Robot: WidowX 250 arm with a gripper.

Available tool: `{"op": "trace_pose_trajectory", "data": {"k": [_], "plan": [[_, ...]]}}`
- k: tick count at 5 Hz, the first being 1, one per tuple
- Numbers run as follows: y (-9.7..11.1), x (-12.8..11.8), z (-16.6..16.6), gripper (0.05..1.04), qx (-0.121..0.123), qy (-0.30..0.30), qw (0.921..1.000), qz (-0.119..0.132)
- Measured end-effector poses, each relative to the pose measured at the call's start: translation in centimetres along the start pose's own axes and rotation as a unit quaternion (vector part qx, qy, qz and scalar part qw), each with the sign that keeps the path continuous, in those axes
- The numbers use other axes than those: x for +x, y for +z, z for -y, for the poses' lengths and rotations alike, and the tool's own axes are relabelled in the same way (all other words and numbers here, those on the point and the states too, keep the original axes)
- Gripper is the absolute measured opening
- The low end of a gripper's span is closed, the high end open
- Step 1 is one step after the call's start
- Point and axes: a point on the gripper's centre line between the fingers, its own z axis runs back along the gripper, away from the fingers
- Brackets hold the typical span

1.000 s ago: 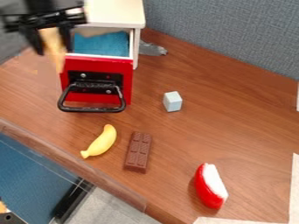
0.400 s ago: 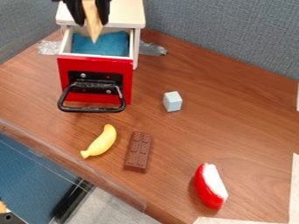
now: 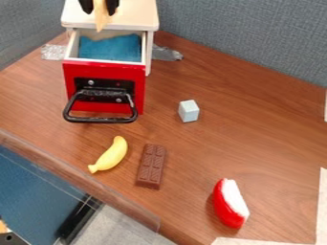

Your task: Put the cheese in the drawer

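Tool at the top of the camera view, seen against the white cabinet top. Two black fingers, held apart by the width of the cheese, closed on it from both sides. Cheese is a pale yellow wedge, narrow end down, tip by the back of the drawer opening in view. Exact height over the cabinet: can't tell. Cheese is in the grip, outside the drawer.

Drawer is pulled out, red front, pale side walls, blue lining inside. Black plate with screws on the front, black loop handle sticking out below it. Silver tape on the tabletop at the cabinet's right side in view, crinkled clear tape at the left.

Out from the drawer: pale blue-grey block, upright, right of the drawer front. Banana nearer the front edge, lying at a slant. Chocolate bar just beside it on the right, lying flat, apart from it. Red-and-white curved piece farther right, nearer the camera. Grey-blue fabric partition behind.
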Motion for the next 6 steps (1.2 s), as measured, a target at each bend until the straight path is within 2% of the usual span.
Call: {"op": "trace_pose_trajectory", "data": {"k": [1, 3, 4, 5, 6], "plan": [[-0.5, -0.6, 0.5, 0.511, -0.01, -0.095, 0.9954, -0.012], [0.9, -2.8, 2.2, 0.511, -0.055, -0.172, 0.9835, -0.014], [0.5, -3.5, 2.2, 0.511, -0.056, -0.208, 0.9765, -0.014], [0.2, -3.6, 2.8, 0.511, -0.049, -0.267, 0.9623, -0.012], [-0.2, -3.4, 2.7, 0.511, -0.04, -0.286, 0.9574, -0.005]]}}
